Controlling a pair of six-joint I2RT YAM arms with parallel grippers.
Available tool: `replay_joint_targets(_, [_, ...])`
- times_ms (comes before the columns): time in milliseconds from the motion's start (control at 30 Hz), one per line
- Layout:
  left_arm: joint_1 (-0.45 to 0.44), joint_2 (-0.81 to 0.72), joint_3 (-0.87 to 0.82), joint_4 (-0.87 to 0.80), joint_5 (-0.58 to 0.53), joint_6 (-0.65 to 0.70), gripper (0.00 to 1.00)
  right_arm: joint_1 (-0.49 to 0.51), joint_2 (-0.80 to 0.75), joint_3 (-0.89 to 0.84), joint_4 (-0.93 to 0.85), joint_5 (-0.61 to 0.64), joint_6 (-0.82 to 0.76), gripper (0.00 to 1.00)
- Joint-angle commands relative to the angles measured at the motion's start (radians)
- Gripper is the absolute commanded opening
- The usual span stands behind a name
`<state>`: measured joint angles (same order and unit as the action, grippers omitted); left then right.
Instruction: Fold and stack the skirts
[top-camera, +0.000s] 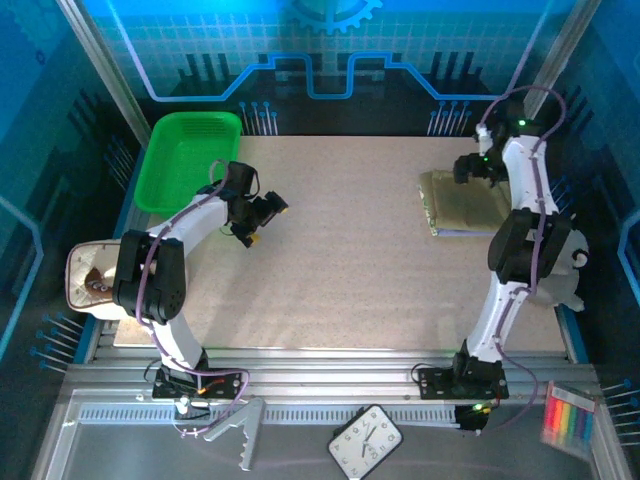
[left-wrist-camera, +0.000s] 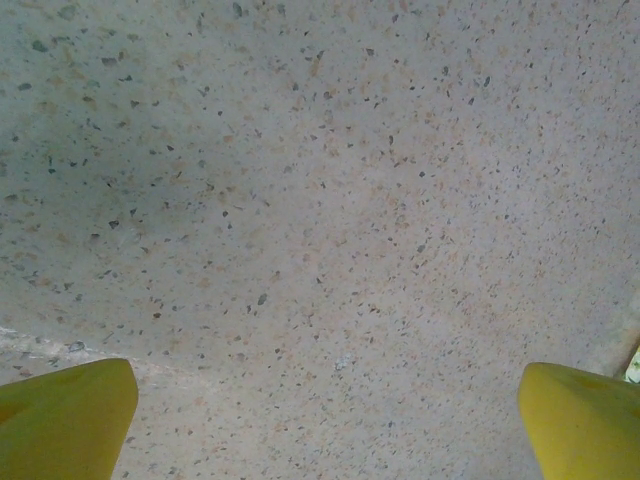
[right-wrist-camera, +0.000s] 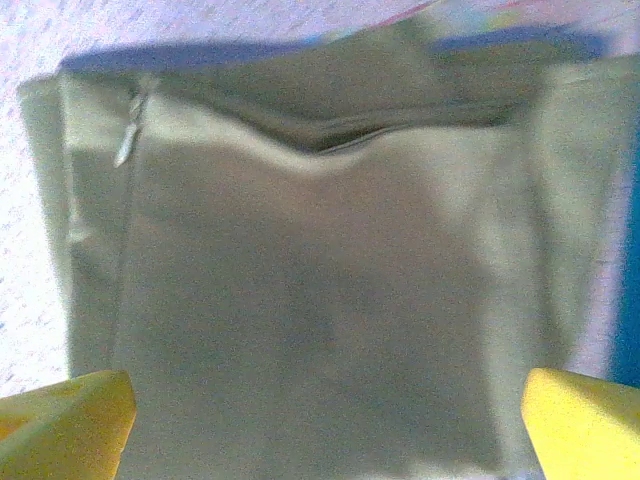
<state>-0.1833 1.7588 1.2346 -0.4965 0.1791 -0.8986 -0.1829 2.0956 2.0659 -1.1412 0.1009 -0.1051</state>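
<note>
Jaws both wide, right pair above folded olive-tan skirt (right-wrist-camera: 320, 300), green bin (top-camera: 190, 160) near left.

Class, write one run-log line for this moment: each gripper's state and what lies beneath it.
left gripper open over speckled tabletop | right gripper open above folded olive-tan cloth skirt | nothing held

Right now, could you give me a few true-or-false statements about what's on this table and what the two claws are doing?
The folded olive-tan cloth skirt lies on the table's right side. True.
The left gripper grips a skirt. False: it is open over the speckled tabletop.
The right gripper hangs open above that skirt. True.
The green plastic basket sits at the far right corner. False: it is at the far left corner.
</note>
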Motion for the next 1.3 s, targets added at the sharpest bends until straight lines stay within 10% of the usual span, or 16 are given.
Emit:
replay_joint_targets(0, [0.001, 0.011, 0.008, -0.01, 0.003, 0.015, 0.99, 0.01, 0.09, -0.03, -0.067, -0.051, -0.062, 1.0])
replay_joint_targets(300, [0.0, 0.009, -0.005, -0.008, 0.0, 0.016, 0.99, -0.045, 0.225, -0.022, 0.011, 0.151, -0.12, 1.0])
replay_joint_targets(1000, [0.001, 0.039, 0.021, 0.007, 0.013, 0.016, 0.99, -0.027, 0.546, 0.445, -0.107, -0.004, 0.012, 1.0])
replay_joint_targets(1267, [0.001, 0.022, 0.016, 0.008, 0.013, 0.021, 0.99, -0.009, 0.264, 0.226, -0.028, -0.05, -0.004, 1.0])
